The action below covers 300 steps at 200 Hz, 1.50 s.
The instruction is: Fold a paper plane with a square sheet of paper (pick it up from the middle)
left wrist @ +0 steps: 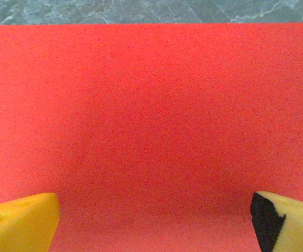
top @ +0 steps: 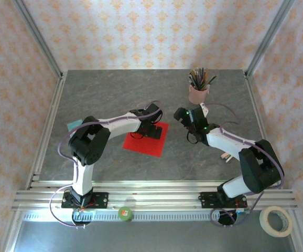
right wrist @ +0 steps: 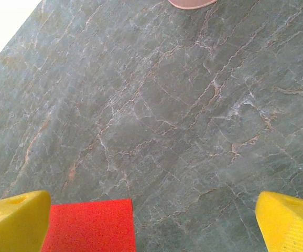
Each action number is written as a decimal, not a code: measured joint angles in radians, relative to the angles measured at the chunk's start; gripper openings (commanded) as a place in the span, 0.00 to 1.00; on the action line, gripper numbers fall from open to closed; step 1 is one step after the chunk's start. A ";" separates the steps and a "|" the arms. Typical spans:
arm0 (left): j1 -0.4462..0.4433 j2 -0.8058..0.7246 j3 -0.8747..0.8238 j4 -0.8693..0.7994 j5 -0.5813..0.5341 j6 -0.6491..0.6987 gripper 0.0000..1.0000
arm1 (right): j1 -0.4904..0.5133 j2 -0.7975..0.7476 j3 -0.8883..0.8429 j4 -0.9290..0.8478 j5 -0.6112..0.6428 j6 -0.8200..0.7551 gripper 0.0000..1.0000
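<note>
As the left gripper hangs wide open over the flat square sheet of paper's middle, right gripper also open, a careful pinch looks next.

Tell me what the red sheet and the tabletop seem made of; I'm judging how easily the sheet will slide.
The red sheet: probably thin paper, matte, finely grainy, no gloss, lying flat. The tabletop: grey with pale veins like stone; whether it is real stone or printed laminate cannot be told.
</note>
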 measured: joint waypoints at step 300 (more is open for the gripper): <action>0.039 -0.048 -0.064 0.056 0.082 0.005 0.39 | 0.000 0.038 0.000 -0.016 -0.014 -0.002 0.99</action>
